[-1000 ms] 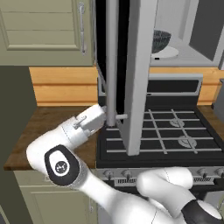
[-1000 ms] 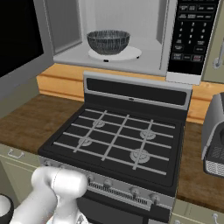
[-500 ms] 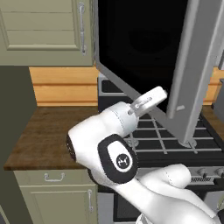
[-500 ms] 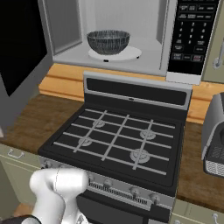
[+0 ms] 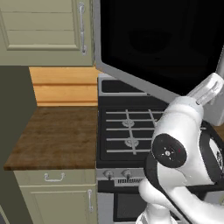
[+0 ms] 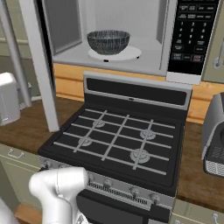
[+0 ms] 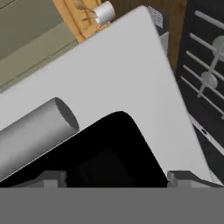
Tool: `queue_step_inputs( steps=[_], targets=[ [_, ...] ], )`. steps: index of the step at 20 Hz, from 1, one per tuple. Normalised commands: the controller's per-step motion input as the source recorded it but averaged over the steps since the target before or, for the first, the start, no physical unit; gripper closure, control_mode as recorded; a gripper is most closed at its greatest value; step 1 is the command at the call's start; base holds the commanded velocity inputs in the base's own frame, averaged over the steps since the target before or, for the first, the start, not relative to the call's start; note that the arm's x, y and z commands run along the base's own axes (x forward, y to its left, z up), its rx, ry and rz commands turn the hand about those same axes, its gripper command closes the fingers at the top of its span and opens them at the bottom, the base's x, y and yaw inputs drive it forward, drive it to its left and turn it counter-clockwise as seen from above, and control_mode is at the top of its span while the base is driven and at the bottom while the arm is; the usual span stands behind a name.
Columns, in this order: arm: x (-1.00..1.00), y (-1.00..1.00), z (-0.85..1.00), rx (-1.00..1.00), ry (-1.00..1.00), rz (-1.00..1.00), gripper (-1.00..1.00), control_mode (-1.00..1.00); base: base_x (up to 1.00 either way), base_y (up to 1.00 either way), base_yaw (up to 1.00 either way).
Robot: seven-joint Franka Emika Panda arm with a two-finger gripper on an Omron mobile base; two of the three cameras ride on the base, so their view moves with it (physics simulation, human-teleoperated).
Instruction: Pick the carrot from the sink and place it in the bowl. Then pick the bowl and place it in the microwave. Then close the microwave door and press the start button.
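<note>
Dark grey ribbed bowl [image 6: 108, 41] sits on the white turntable plate [image 6: 127, 54] inside the microwave [image 6: 131, 35], above the black gas stove [image 6: 118, 138]. Its door [image 5: 157, 43] stands partly swung, black glass facing the left base camera. Gripper [image 7: 116, 177] is spread wide, holding nothing, just beside the door's silver bar handle [image 7: 33, 133].

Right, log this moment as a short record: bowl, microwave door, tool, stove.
bowl: dark ribbed bowl sits on the white turntable plate inside the microwave
microwave door: door partly swung, not shut; bar handle close in the hand view
tool: tool open, at the door's outer face, holding nothing
stove: black gas stove, burners bare
</note>
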Motion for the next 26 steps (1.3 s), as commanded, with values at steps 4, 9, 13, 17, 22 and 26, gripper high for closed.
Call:
queue_step_inputs(
  steps=[4,9,13,17,22,26],
  targets=[
    [0.15,-0.3,0.65,0.01,0.25,0.19,-1.0,-1.0,0.0,0.0,0.0],
    [0.47,-0.03,0.2,0.0,0.24,0.08,-1.0,-1.0,0.0,0.0,0.0],
    [0.57,0.0,0.0,0.0,0.23,0.1,-1.0,-1.0,0.0,0.0,0.0],
    [0.71,-0.22,0.0,0.0,0.13,0.16,-1.0,-1.0,0.0,0.0,0.0],
    [0.79,-0.52,-0.13,0.0,0.02,0.15,-1.0,-1.0,0.0,0.0,0.0],
    [0.74,-0.58,-0.22,0.0,0.0,0.13,-1.0,-1.0,0.0,0.0,0.0]
  ],
)
